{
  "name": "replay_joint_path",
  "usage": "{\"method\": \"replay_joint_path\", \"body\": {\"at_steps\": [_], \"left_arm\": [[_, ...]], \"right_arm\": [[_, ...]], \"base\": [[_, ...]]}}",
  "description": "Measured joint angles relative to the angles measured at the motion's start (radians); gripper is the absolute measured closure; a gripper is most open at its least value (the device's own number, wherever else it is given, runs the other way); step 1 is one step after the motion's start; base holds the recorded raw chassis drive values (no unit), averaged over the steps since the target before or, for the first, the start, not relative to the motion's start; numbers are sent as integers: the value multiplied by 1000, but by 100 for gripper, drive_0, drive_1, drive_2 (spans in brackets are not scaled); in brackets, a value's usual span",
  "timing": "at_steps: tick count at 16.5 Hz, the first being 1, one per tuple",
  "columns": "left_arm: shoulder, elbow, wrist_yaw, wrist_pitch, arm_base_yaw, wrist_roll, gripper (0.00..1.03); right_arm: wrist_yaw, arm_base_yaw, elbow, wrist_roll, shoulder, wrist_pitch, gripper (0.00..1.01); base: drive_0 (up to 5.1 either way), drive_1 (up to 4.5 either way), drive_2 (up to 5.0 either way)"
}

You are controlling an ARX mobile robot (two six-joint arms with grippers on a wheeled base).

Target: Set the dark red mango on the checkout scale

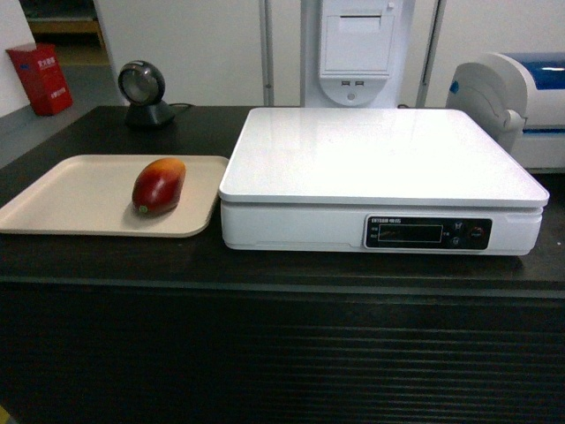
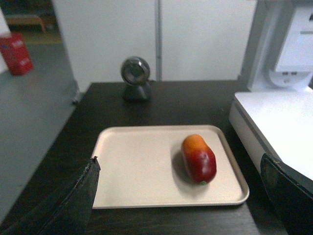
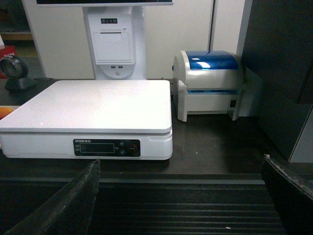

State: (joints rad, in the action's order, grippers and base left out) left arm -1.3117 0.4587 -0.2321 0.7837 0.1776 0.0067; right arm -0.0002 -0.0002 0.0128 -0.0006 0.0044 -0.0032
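Note:
The dark red mango lies on its side on a beige tray at the left of the black checkout. To its right stands the white scale, its platform bare. My left gripper is open in front of the tray, short of the mango, nothing between its fingers. My right gripper is open in front of the counter's ribbed panel, below the scale's display. Neither gripper shows in the head view.
A round barcode scanner stands behind the tray. A white and blue label printer sits right of the scale, and a white receipt terminal behind it. A red box is on the floor far left.

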Motion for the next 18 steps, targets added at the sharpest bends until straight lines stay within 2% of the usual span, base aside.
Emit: {"method": "replay_joint_path", "body": {"at_steps": [2,4,7,9,11,15,17,18], "left_arm": [[-243,169,-40,-69,-47,11,5],[-427,347,-64,-146,-92,47,5],[-607,555,-87,-278,-132,80,5],[-696,660,-95,-364,-146,101,5],[-779,764,-67,-445,-155,127,5],[-861,903,-74,-568,-156,157,5],[-897,977,-72,-613,-157,159,5],[-944,1059,-57,-684,-161,159,5]], "right_arm": [[0,0,0,0,0,0,3],[0,0,0,0,0,0,3],[0,0,0,0,0,0,3],[0,0,0,0,0,0,3],[0,0,0,0,0,0,3],[0,0,0,0,0,0,3],[0,0,0,0,0,0,3],[0,0,0,0,0,0,3]], "base": [[0,0,0],[0,0,0],[0,0,0],[0,0,0],[0,0,0],[0,0,0],[0,0,0],[0,0,0]]}}
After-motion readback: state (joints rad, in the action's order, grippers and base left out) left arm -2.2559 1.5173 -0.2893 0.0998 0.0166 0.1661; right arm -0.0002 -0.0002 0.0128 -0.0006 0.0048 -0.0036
